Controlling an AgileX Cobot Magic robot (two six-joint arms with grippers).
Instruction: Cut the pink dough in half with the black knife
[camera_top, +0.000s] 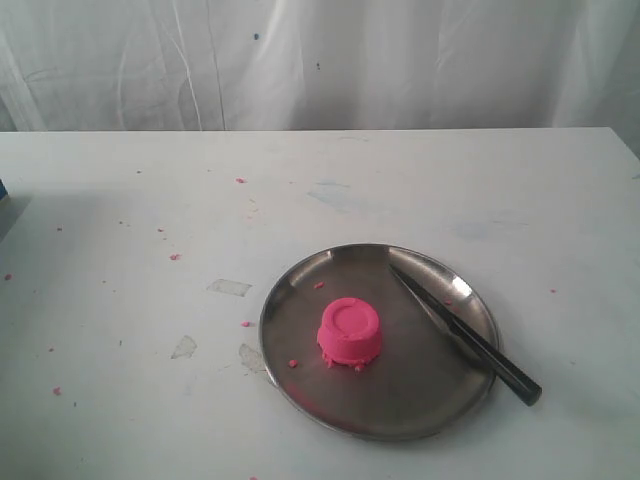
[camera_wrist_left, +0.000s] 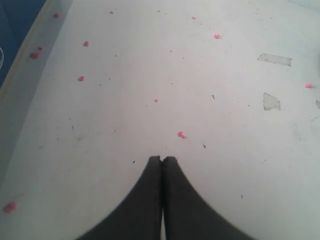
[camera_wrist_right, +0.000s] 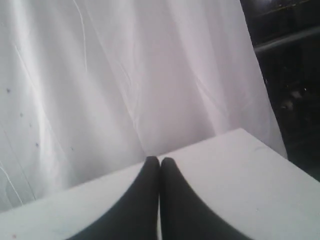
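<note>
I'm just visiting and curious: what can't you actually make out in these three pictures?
- Exterior view: neither arm shows; both lie outside the frame.
- Left wrist view: the left hand is shut over crumbs; plate out of frame.
- Right wrist view: the right hand faces the curtain; pink dough and black knife out of frame.

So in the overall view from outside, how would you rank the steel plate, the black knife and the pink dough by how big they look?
Largest to smallest, as they look in the exterior view:
1. Steel plate, clearly the widest.
2. Black knife, long but slim, lying across the plate's right side.
3. Pink dough, a small lump near the plate's middle.
</note>
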